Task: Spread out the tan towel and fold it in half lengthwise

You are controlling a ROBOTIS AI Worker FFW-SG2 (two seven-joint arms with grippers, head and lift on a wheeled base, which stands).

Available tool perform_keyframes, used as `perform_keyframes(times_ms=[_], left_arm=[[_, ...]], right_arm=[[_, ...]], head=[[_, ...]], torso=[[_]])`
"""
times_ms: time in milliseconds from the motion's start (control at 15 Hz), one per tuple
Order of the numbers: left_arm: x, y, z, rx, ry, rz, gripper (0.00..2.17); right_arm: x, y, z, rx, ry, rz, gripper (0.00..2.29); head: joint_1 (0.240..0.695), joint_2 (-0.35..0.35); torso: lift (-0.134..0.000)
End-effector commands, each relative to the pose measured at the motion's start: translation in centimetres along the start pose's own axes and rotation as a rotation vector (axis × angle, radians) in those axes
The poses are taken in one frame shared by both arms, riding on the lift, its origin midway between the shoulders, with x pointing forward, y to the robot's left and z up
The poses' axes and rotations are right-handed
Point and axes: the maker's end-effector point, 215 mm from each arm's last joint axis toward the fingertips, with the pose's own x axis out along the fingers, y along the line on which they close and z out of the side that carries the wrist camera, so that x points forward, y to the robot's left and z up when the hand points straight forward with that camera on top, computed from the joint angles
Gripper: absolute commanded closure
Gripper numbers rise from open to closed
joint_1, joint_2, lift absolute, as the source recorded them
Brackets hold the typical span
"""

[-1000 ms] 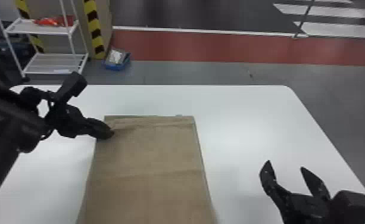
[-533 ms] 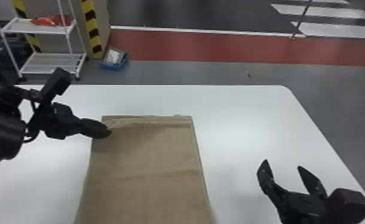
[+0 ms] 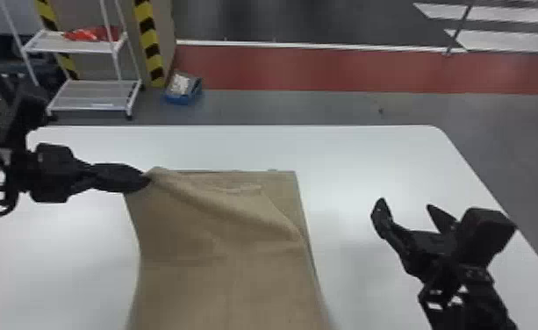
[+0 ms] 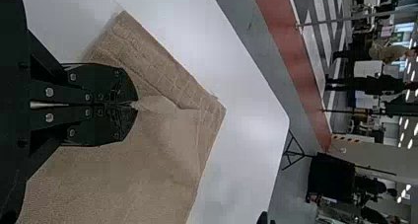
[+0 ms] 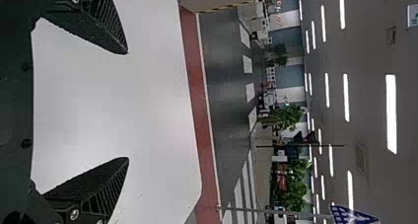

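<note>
The tan towel [image 3: 237,285] lies toward six o'clock on the white table [image 3: 403,149] in the head view, raised in a slanting ridge. At nine, the left gripper [image 3: 147,181] pinches its cloth; at four, the right gripper [image 3: 407,205] (empty) gapes wide.

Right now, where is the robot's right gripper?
In the head view, the right gripper is on the right, above the white table, off to the right of the tan towel.
</note>
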Motion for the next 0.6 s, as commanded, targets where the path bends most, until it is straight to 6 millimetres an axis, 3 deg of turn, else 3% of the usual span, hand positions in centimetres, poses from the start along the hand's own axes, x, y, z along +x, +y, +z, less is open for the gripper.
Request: perform_keyframes(times_ms=[0,267,533], left_arm=[[-1.8,0.2,-0.6,-0.021,-0.021,0.023,1.41],[-5.2,0.8,-1.6,-0.051,-0.060,0.070,1.41],[-6.3,0.2,-2.2,-0.053,-0.067,0.071,1.41]], right_arm=[[3.4,1.9,0.2,0.012,0.052,0.036,0.11],[8.1,7.2,0.9,0.008,0.091,0.125,0.11],[11.8,13.3,0.4,0.004,0.121,0.242,0.11]], head=[[0.695,-0.041],[0.695,0.034],[0.695,0.110]], torso=[[-0.123],[-0.123],[-0.123]])
